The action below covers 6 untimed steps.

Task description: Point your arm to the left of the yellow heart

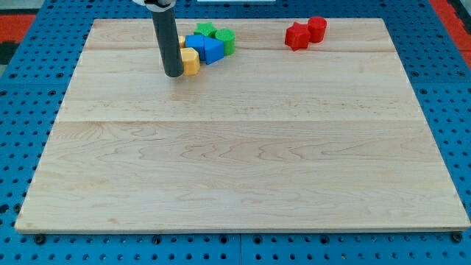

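Observation:
The yellow heart (pixel 190 62) lies near the view's top left of the wooden board (pixel 243 162). My tip (pixel 174 73) stands just to the view's left of it, touching or nearly touching its side. The dark rod hides part of another yellow block (pixel 181 42) behind it. Two blue blocks (pixel 204 48) sit right of the yellow heart, close against it. A green star (pixel 206 30) and a green round block (pixel 225 39) lie just beyond the blue ones.
Two red blocks, a star-like one (pixel 296 35) and a round one (pixel 317 28), sit together near the view's top right of centre. A blue pegboard (pixel 22 88) surrounds the board.

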Available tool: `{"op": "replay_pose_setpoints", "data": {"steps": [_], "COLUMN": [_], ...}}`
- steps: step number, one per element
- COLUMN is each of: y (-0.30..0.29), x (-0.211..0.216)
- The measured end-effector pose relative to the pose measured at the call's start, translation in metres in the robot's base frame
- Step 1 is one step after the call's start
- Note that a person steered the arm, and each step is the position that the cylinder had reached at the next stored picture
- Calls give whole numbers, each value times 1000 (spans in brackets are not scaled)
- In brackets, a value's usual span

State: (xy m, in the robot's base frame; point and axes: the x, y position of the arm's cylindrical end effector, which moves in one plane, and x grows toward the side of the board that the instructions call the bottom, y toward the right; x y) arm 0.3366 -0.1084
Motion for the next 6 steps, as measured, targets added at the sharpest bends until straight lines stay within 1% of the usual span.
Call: {"op": "replay_pose_setpoints", "data": {"steps": [1, 2, 3, 4, 5, 6], "y": [0, -3, -35, -88, -134, -110], "x": [1, 28, 47, 42, 7, -40]}}
